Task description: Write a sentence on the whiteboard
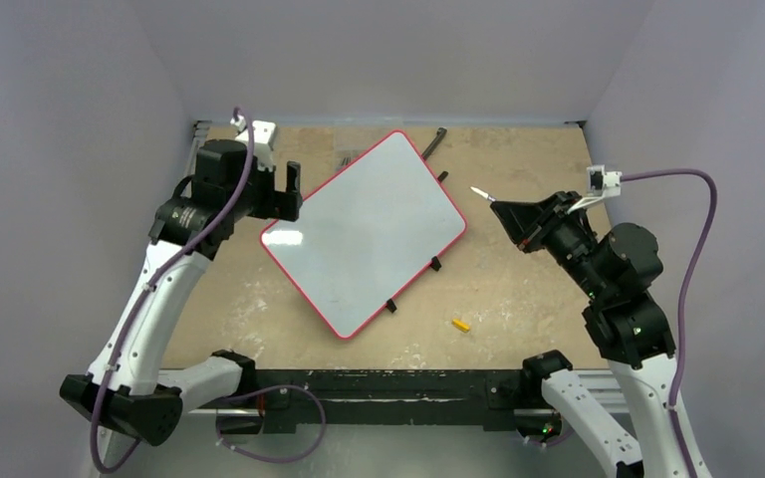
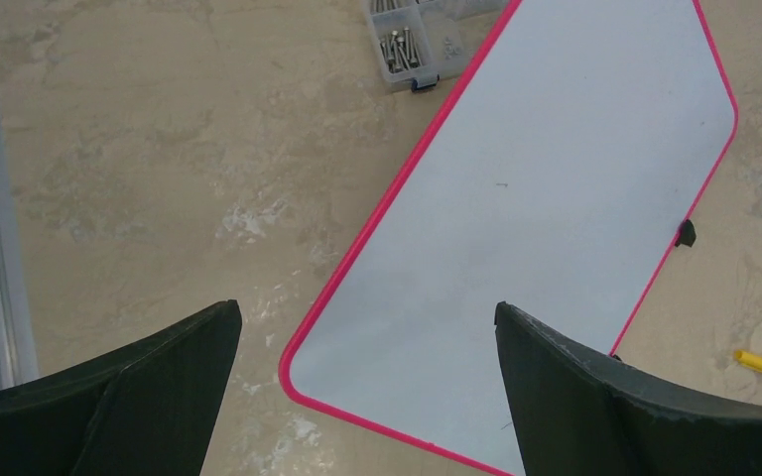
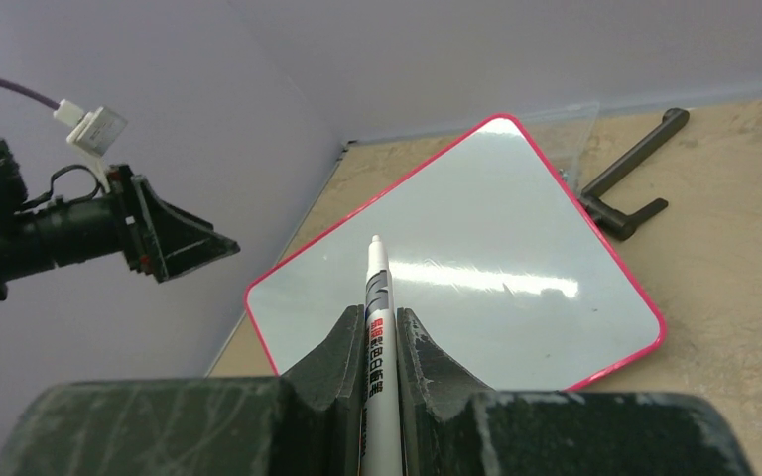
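The whiteboard (image 1: 364, 234) lies tilted on the table, pale and blank inside a thin red frame; no sentence shows on it. My left gripper (image 1: 292, 191) hovers open above the board's left corner (image 2: 546, 198), nothing between its fingers (image 2: 367, 312). My right gripper (image 1: 504, 209) hangs off the board's right edge, shut on a slim white marker pen (image 1: 482, 193). In the right wrist view the pen (image 3: 377, 288) sticks out between the closed fingers (image 3: 379, 312), its tip aimed at the whiteboard (image 3: 476, 288) and held above it.
A small yellow cap (image 1: 460, 324) lies on the table near the board's lower right edge. A black lever handle (image 1: 436, 141) rests at the back. A clear box of screws (image 2: 412, 45) sits by the board's far edge. Grey walls close in on three sides.
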You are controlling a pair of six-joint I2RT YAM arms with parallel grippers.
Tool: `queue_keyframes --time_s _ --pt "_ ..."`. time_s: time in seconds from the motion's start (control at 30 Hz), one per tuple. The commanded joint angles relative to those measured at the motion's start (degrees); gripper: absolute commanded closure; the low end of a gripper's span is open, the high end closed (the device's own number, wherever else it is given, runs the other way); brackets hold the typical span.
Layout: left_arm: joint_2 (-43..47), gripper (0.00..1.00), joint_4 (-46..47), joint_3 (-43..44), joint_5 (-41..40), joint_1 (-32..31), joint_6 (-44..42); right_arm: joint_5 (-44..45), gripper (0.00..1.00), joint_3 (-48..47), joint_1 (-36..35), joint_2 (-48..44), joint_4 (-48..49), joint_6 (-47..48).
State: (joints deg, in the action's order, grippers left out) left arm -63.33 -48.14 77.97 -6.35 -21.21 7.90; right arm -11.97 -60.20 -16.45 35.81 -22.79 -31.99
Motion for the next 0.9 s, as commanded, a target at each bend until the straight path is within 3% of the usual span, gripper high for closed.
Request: queue_keyframes --time_s 0.0,0.17,0.27,0.5,0.87 --pt "-3.25 0.00 5.95 1.87 19.10 10.28 2.79 -2.87 1.00 -0.17 0.14 0.37 1.13 -0.10" --pt "-10.87 0.01 9.60 4.45 34.44 16.69 3.41 -5.08 1.00 1.01 0.11 0.91 1.29 -0.11" --pt "-16.40 0.03 9.79 7.70 39.41 17.87 2.17 -5.65 1.00 1.42 0.10 1.27 1.00 0.29" --pt "-30.21 0.09 3.76 18.84 43.04 20.23 -0.13 -6.15 1.00 2.82 0.17 2.20 1.80 0.98" --pt "-37.49 0.15 1.32 18.01 52.16 21.21 -4.16 -7.62 1.00 3.53 0.16 5.47 3.55 1.87"
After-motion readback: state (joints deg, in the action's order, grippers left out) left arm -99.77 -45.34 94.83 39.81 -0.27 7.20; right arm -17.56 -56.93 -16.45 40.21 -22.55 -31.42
